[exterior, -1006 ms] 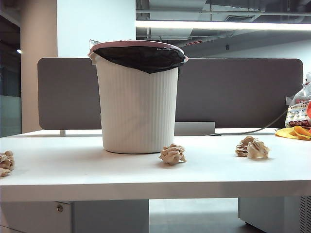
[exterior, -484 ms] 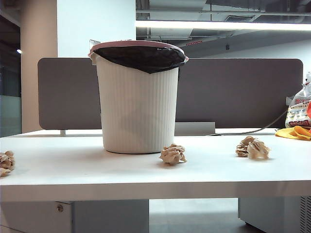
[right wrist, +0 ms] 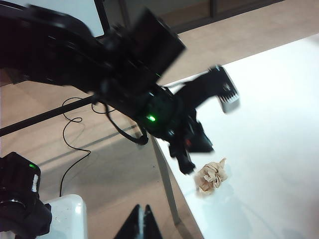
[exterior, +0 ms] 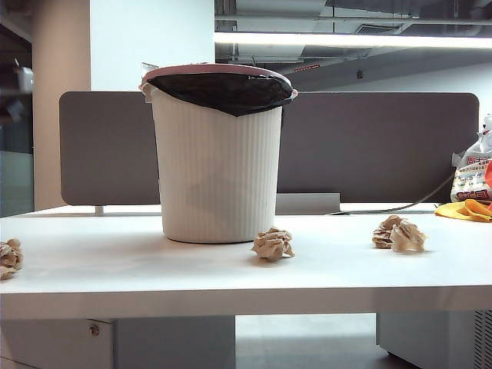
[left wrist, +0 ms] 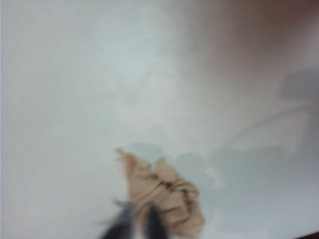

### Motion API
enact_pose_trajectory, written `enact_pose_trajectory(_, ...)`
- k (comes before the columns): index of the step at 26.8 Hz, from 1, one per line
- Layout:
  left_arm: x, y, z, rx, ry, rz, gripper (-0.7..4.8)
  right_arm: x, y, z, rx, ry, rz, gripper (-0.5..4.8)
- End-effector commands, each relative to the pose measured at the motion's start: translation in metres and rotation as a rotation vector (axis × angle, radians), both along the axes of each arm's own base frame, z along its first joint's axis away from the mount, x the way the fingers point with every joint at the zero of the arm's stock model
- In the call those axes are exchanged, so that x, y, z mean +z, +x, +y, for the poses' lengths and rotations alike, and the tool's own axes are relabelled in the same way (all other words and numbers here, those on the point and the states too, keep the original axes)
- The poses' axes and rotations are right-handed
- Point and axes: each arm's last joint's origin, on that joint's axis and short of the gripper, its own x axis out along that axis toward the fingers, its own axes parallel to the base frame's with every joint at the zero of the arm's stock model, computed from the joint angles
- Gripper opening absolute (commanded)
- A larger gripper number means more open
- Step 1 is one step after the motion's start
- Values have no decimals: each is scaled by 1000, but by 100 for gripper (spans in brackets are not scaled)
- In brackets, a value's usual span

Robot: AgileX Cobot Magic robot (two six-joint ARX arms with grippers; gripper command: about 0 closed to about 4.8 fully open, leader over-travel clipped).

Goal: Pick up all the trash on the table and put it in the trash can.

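The white ribbed trash can [exterior: 219, 165] with a black liner stands mid-table [exterior: 154, 269]. Three crumpled tan paper balls of trash lie on the table: one in front of the can [exterior: 273, 244], one to the right [exterior: 400, 234], one at the left edge [exterior: 9, 257]. Part of my left gripper shows at the upper left edge of the exterior view. In the blurred left wrist view my left gripper [left wrist: 138, 226] hovers just short of a paper ball [left wrist: 167, 191], its dark fingertips a little apart. The right wrist view shows the black left arm [right wrist: 149, 109] above that ball [right wrist: 212, 177]. My right gripper [right wrist: 142, 224] is shut and empty, off the table over the floor.
A grey partition panel [exterior: 369, 146] runs behind the table. A printed white bag [exterior: 470, 177] and a yellow-orange cloth [exterior: 465, 209] sit at the far right. Beside the table, a white box [right wrist: 65, 219], a black device [right wrist: 20, 199] and cables [right wrist: 75, 129] lie on the floor.
The can and the paper balls on the table have not moved. Part of my left gripper, blurred, has appeared at the upper left edge of the exterior view.
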Motion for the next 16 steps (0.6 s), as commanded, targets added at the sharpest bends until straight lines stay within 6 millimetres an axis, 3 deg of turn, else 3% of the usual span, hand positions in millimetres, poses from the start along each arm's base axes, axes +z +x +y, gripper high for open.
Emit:
enact_pose_trajectory(1,-11,11,-3,-32,-51,24,261,3,0,0,6,19,-12,-2)
enact_pose_trajectory(4,-27,20,-3,1,-73,92,479,3,0,0,6,19,-12,-2)
enact_pose_trajectory(9,-47,26,-3,27,-82,194,479,3,0,0,3,19,-13,-2)
enact_pose_trajectory(16,-55,30,-3,48,-82,210,479,3,1,-1,-6,18,-14,-1)
